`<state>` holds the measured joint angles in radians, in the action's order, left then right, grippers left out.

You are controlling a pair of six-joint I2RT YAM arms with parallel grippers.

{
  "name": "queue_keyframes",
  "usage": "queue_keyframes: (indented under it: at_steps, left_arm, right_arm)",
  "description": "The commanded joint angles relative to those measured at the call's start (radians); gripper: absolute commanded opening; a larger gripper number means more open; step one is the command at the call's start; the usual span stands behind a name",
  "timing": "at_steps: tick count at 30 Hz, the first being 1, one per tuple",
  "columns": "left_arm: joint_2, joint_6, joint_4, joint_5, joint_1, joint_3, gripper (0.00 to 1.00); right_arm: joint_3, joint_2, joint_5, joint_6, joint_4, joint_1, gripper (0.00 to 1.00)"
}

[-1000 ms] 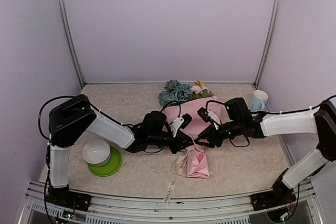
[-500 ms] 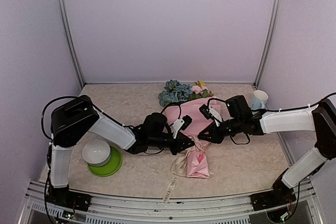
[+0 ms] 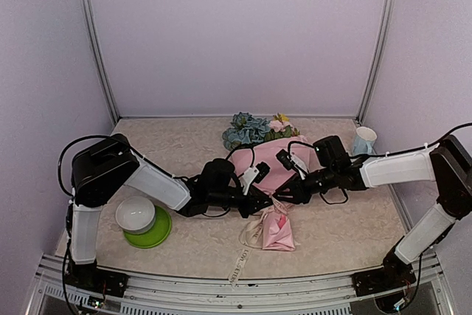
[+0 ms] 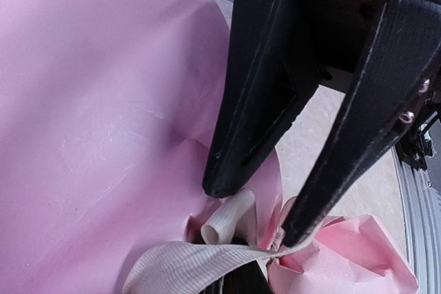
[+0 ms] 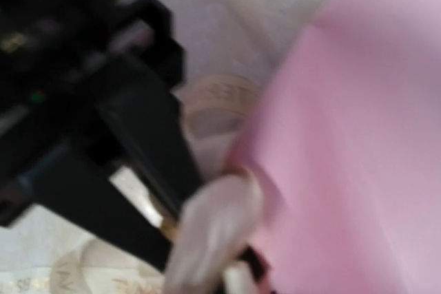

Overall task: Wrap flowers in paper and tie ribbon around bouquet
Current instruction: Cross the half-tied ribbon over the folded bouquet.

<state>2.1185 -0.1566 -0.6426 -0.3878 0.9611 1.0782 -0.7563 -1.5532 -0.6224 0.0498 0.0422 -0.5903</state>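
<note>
Pale lilac walls close in a beige marbled table [image 3: 184,145], and your bouquet [image 3: 265,154] lies flat at its middle, between the two arms. Its long axis runs far to near, leaning slightly right toward you. The flowers [image 3: 247,129] point at the back wall and the crumpled narrow end of the paper [image 4: 103,101] points at the near edge.

The ribbon [image 4: 193,266] sits at the pinched neck. One loop stands up there, and a loose tail trails toward the near rail in the top view.

Your right gripper [image 4: 260,215] has its jaws spread, one tip on each side of that loop, closed on nothing.

Your left gripper [image 3: 264,201] reaches in from the left to the same neck. From above it is black against black, and its own camera shows only a dark sliver under the ribbon at the bottom edge. You cannot tell whether it is pinching.

The right wrist view is badly blurred, giving you just pink paper, a black shape and a cream curl. The arms cover the neck from above, so the wrap itself stays hidden.
</note>
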Motion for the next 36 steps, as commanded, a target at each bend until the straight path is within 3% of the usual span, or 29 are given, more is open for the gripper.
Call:
queue_keyframes:
  at_steps: [1, 9, 20, 27, 36]
  left_arm:
    - [0.021, 0.006, -0.010, 0.003, 0.004, 0.014, 0.10]
    - [0.022, 0.004, -0.005, 0.001, 0.004, 0.014, 0.11]
    - [0.021, 0.008, -0.008, -0.005, 0.004, 0.014, 0.11]
    - [0.019, 0.008, -0.008, -0.002, 0.004, 0.013, 0.13]
    - [-0.038, 0.033, -0.052, 0.006, 0.002, -0.051, 0.24]
  right_arm:
    - [0.016, -0.011, -0.082, 0.016, 0.066, 0.005, 0.30]
    - [0.009, -0.043, -0.032, 0.020, 0.057, 0.006, 0.14]
    - [0.008, -0.053, 0.023, 0.030, 0.041, 0.006, 0.27]
    - [0.006, -0.050, -0.070, 0.019, 0.043, 0.004, 0.01]
    - [0.016, 0.002, -0.015, 0.037, 0.023, 0.006, 0.00]
